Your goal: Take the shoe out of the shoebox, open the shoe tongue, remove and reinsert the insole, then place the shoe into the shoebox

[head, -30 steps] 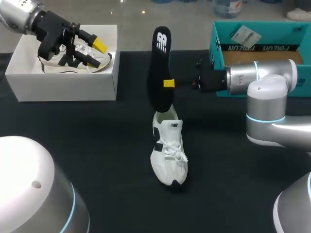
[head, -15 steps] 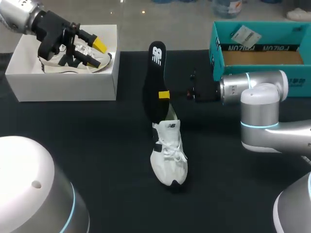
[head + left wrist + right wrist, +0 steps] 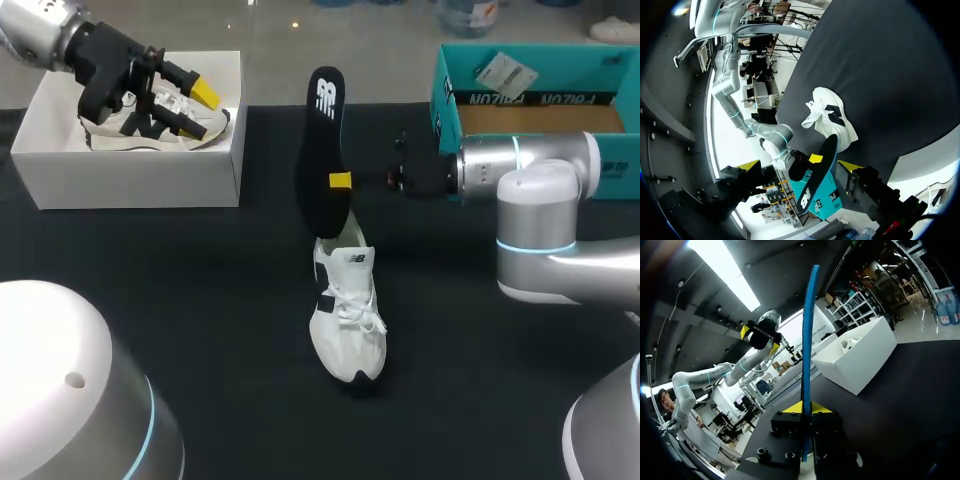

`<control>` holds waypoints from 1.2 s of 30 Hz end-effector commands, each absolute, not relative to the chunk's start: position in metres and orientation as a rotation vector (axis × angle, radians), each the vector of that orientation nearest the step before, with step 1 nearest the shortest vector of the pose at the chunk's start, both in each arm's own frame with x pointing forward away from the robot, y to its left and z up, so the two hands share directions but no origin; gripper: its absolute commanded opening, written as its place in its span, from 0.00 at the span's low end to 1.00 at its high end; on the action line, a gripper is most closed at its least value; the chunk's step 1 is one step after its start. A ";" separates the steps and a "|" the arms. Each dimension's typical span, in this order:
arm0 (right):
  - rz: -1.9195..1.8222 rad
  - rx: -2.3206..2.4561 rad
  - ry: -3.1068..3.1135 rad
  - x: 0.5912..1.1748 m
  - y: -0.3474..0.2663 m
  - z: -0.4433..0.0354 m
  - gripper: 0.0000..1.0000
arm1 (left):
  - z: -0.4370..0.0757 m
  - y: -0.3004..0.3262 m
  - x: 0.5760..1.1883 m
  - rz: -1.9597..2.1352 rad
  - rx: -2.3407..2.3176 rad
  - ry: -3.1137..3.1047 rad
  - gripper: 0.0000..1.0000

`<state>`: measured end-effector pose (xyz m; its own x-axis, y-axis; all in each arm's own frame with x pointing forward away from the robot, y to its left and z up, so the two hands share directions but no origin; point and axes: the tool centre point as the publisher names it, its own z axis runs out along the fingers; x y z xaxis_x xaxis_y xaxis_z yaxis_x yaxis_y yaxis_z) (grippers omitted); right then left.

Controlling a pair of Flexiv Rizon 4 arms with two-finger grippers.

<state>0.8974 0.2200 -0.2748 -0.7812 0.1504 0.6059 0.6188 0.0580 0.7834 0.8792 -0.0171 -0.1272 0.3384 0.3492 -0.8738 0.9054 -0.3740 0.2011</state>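
A white shoe (image 3: 348,320) with a black side mark lies on the black table (image 3: 200,300), toe toward me. My right gripper (image 3: 340,181) is shut on a black insole (image 3: 322,150), which it holds nearly upright. The insole's lower end hangs just over the shoe's heel opening. In the right wrist view the insole (image 3: 807,335) shows edge-on as a blue strip between my yellow tips (image 3: 802,407). My left gripper (image 3: 185,105) hangs open over the white shoebox (image 3: 130,175). From there it looks down on the shoe (image 3: 827,117) and the insole (image 3: 817,172).
A second shoe (image 3: 150,128) lies inside the white shoebox at the back left. A teal box (image 3: 530,95) with a brown floor and a paper tag stands at the back right, just behind my right arm.
My right gripper swung the insole left and down toward the shoe's heel, then came back slightly right and up. The left arm and the shoe stayed still.
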 end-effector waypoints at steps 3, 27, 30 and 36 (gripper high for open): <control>-1.729 -0.742 -2.000 0.909 0.229 -0.273 0.00 | -0.127 -0.017 0.879 -0.989 1.894 1.101 1.00; -1.753 -0.823 -1.965 0.879 0.225 -0.282 0.00 | -0.127 -0.017 0.879 -0.989 1.894 1.101 1.00; -1.758 -0.819 -2.008 0.883 0.215 -0.270 0.00 | -0.127 -0.017 0.879 -0.989 1.894 1.101 1.00; -1.734 -0.830 -2.056 0.883 0.193 -0.261 0.00 | -0.127 -0.017 0.879 -0.989 1.894 1.101 1.00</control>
<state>0.8906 0.2080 -0.2689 -0.7815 0.2118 0.5868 0.6117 0.0749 0.7876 0.8792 -0.0170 -0.1271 0.3384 0.3494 -0.8737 0.9054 -0.3740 0.2011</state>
